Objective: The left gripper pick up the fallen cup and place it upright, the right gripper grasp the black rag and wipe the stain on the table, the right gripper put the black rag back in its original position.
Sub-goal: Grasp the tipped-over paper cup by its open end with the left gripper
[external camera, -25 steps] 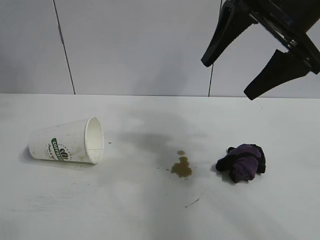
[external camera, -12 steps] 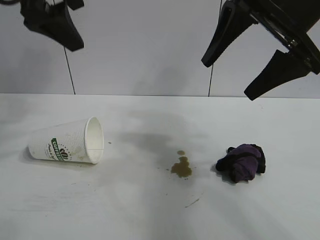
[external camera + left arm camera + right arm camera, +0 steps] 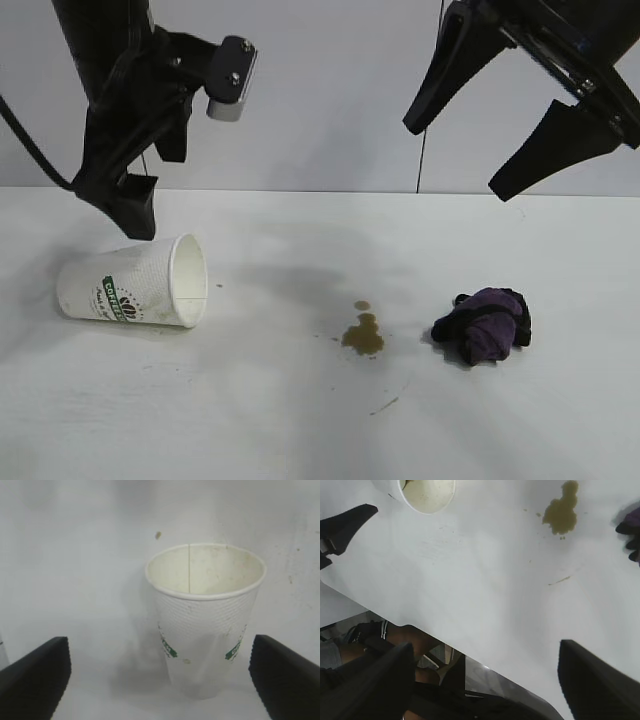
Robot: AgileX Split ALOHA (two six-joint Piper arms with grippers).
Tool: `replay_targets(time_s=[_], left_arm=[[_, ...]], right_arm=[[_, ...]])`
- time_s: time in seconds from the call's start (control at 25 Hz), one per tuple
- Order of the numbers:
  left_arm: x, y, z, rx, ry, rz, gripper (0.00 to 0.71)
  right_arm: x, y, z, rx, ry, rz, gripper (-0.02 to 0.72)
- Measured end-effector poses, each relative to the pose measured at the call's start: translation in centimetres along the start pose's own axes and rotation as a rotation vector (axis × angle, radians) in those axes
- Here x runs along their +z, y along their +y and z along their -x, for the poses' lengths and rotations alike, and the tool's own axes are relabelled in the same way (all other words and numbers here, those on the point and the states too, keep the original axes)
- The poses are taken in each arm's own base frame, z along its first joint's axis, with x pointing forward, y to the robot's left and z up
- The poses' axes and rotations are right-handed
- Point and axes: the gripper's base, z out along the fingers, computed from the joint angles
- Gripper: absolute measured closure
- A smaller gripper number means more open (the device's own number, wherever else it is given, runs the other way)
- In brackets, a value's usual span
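Note:
The fallen cup (image 3: 132,286) lies on its side at the table's (image 3: 300,430) left, mouth toward the middle; it is white with a green band. My left gripper (image 3: 126,206) hangs open just above it, not touching. In the left wrist view the cup (image 3: 205,615) sits between the two spread fingers (image 3: 35,675), nearer one of them. An olive-brown stain (image 3: 363,335) marks the table's centre. The black rag (image 3: 485,325), a purple-black lump, rests to its right. My right gripper (image 3: 456,158) is open high above the rag, empty. The right wrist view shows the stain (image 3: 561,512) and the cup's mouth (image 3: 426,492).
A thin dark speck (image 3: 384,405) lies in front of the stain. The right wrist view shows the table's front edge (image 3: 485,667) and a seated person's legs (image 3: 395,640) below it. A grey panelled wall (image 3: 300,90) stands behind the table.
The left arm has come down from the upper left to just above the cup. The right arm, cup, rag and stain have not moved.

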Motion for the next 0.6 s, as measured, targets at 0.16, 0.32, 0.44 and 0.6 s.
replay_targets(time_s=[0.16,0.32,0.44,0.6], left_arm=[[0.8,-0.2,0.1,-0.016,0.002,-0.032,0.015],[1.9,-0.4,0.4,-0.028,-0.002,-0.065,0.015],[2.9,-0.6,0.5,-0.03,0.005,-0.089,0.015],[5.1,-1.0,0.8,-0.024,0.023,-0.137,0.015]], right_arm=[[0.0,0.0,0.0,0.0,0.0,0.0,0.156],[0.0,0.0,0.0,0.0,0.0,0.0,0.156],[0.0,0.0,0.0,0.0,0.0,0.0,0.156],[0.0,0.0,0.0,0.0,0.0,0.0,0.156]])
